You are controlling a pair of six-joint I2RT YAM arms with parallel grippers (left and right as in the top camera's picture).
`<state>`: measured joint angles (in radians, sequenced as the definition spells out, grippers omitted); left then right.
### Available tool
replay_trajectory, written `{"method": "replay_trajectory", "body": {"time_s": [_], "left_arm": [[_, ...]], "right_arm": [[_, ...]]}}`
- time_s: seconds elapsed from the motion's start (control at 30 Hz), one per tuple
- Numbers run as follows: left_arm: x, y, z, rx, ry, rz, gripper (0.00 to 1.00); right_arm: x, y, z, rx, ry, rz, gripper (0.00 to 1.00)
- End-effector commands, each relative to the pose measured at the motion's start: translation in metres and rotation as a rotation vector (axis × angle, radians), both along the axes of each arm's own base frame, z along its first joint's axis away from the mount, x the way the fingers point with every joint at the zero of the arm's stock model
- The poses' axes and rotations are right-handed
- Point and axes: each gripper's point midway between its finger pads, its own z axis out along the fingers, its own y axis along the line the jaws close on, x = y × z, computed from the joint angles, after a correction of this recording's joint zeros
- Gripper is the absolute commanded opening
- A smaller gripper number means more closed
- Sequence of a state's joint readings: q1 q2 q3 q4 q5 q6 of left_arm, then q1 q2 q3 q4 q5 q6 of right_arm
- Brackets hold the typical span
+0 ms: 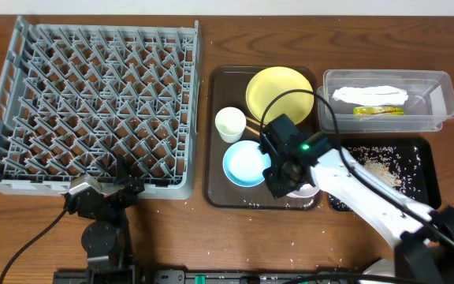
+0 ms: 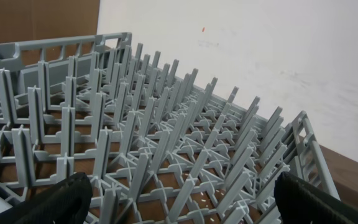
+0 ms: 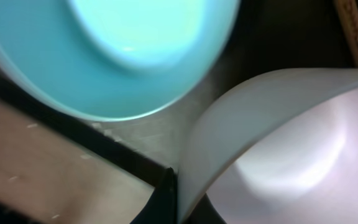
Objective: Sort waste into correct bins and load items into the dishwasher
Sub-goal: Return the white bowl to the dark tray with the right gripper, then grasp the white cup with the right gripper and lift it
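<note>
My right gripper (image 1: 284,178) is over the dark brown serving tray (image 1: 219,181), shut on the rim of the white bowl (image 1: 306,191). In the right wrist view one finger (image 3: 166,199) pinches the rim of the white bowl (image 3: 291,143), beside the light blue bowl (image 3: 135,50). The blue bowl (image 1: 245,163), white cup (image 1: 229,123), yellow plate (image 1: 279,91) and a wooden chopstick (image 3: 353,31) lie on the tray. My left gripper (image 1: 105,195) is open and empty at the front edge of the grey dish rack (image 1: 93,102); the left wrist view shows its fingers (image 2: 185,205) above the rack pegs (image 2: 166,143).
The clear tub (image 1: 440,102) at back right holds the white tissue (image 1: 369,95) and the green-and-yellow wrapper (image 1: 378,110). The black tray (image 1: 426,170) with rice-like crumbs (image 1: 377,162) lies in front of it, under my right arm.
</note>
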<state>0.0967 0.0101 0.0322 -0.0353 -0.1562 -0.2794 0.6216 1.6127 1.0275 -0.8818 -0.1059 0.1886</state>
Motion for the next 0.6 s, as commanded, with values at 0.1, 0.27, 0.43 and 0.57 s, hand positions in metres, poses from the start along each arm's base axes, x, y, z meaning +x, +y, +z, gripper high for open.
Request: {"method": "replay_trajectory", "body": {"time_s": [0.1,0.27,0.43,0.57], "left_arm": [[0.000,0.000,-0.018,0.011,0.050,-0.001,0.94],[0.000,0.000,-0.018,0.011,0.050,-0.001,0.94],[0.000,0.000,-0.018,0.011,0.050,-0.001,0.94],[0.000,0.000,-0.018,0.011,0.050,-0.001,0.94]], "right_arm": [[0.002,-0.002,-0.018,-0.054,0.023,-0.015,0.10],[0.010,0.017,-0.001,0.039,0.006,-0.001,0.24],[0.045,0.040,0.047,0.114,-0.097,-0.008,0.47],[0.093,0.047,0.093,0.184,-0.225,-0.176,0.56]]}}
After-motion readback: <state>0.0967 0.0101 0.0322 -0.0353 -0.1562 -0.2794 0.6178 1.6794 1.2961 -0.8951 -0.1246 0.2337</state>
